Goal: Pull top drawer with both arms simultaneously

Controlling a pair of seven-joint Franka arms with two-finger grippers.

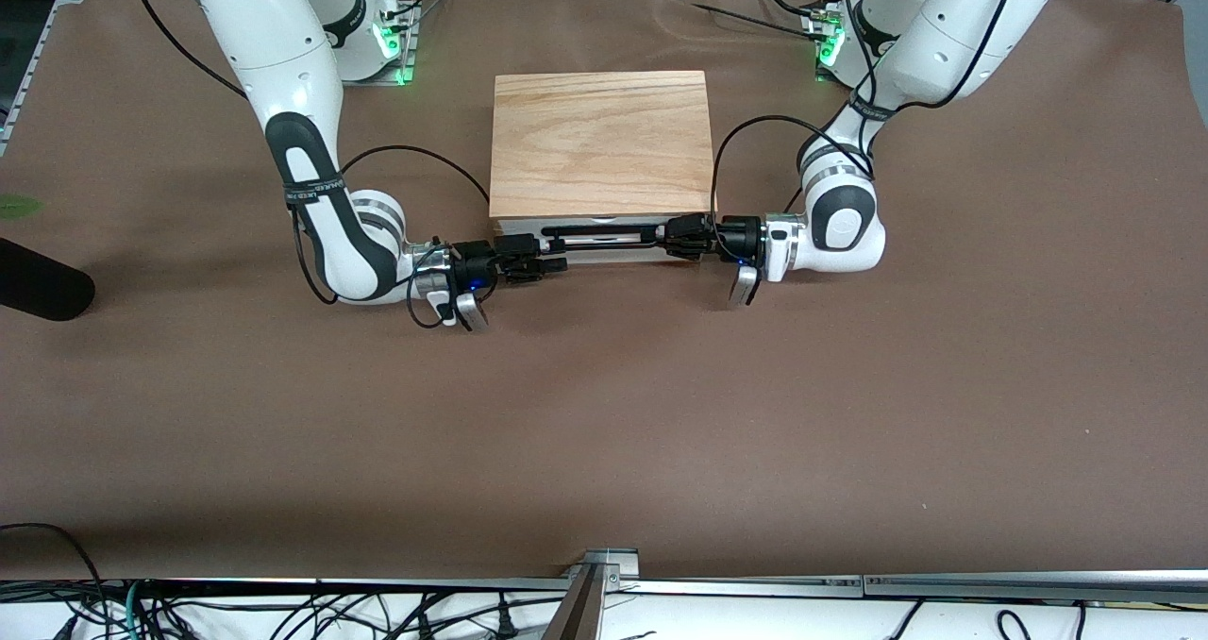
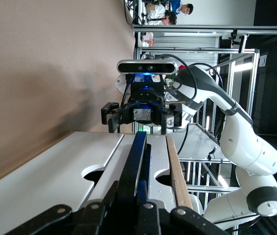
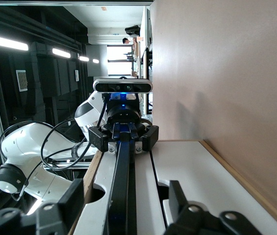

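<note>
The top drawer (image 1: 604,221) has a white front under the oak cabinet box (image 1: 601,140), with its long black bar handle (image 1: 604,233) facing the front camera. My left gripper (image 1: 668,234) is shut on the handle's end toward the left arm; in the left wrist view (image 2: 127,186) its fingers (image 2: 142,188) pinch the bar (image 2: 137,152). My right gripper (image 1: 547,253) is at the handle's other end and is open. In the right wrist view (image 3: 124,196) its fingers (image 3: 177,194) stand wide on either side of the bar (image 3: 121,176) without touching it.
A second white drawer front (image 2: 55,171) lies below the top one. A black cylinder (image 1: 38,286) and a green scrap (image 1: 17,206) lie at the right arm's end of the table. Brown cloth (image 1: 604,413) covers the table toward the front camera.
</note>
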